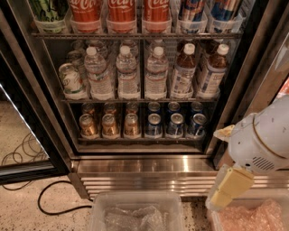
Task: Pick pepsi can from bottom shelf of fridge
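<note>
The fridge stands open in front of me, with a stainless slatted base. On its bottom shelf several dark-blue pepsi cans with silver tops stand in two rows at the right half. Gold-brown cans fill the left half. My gripper, on a white arm with a pale yellow end, hangs at the lower right. It is outside the fridge, below and to the right of the pepsi cans and well apart from them. It holds nothing that I can see.
Water bottles and brown drink bottles fill the middle rack, with tall red Coca-Cola cans above. Two clear plastic bins sit on the floor before the base. A black cable lies at lower left, under the open glass door.
</note>
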Robot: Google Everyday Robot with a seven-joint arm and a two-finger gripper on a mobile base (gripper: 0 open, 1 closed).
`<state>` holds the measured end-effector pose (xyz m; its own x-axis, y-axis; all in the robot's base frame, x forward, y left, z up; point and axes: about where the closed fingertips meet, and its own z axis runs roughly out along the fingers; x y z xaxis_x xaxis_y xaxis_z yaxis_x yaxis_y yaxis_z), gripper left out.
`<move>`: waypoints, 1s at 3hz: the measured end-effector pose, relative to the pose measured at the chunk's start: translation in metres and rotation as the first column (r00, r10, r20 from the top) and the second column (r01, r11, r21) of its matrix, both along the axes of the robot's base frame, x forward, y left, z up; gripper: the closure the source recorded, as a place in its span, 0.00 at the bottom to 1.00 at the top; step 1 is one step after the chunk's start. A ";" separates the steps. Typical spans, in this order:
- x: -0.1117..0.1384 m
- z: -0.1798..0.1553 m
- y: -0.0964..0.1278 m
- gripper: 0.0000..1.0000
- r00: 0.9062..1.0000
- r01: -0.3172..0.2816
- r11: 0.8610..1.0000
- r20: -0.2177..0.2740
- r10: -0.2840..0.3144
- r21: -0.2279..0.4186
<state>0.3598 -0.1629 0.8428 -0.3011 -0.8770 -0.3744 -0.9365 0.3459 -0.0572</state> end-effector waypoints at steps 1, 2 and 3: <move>-0.007 -0.039 0.008 0.00 0.998 0.052 0.999 -0.046 -0.052 0.010; -0.015 -0.096 0.020 0.00 0.980 0.183 0.983 -0.078 -0.183 -0.005; -0.002 -0.132 0.029 0.00 0.956 0.292 0.956 -0.033 -0.293 -0.022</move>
<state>0.3579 -0.1340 0.7109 -0.5581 -0.7548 -0.3447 -0.7962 0.6041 -0.0339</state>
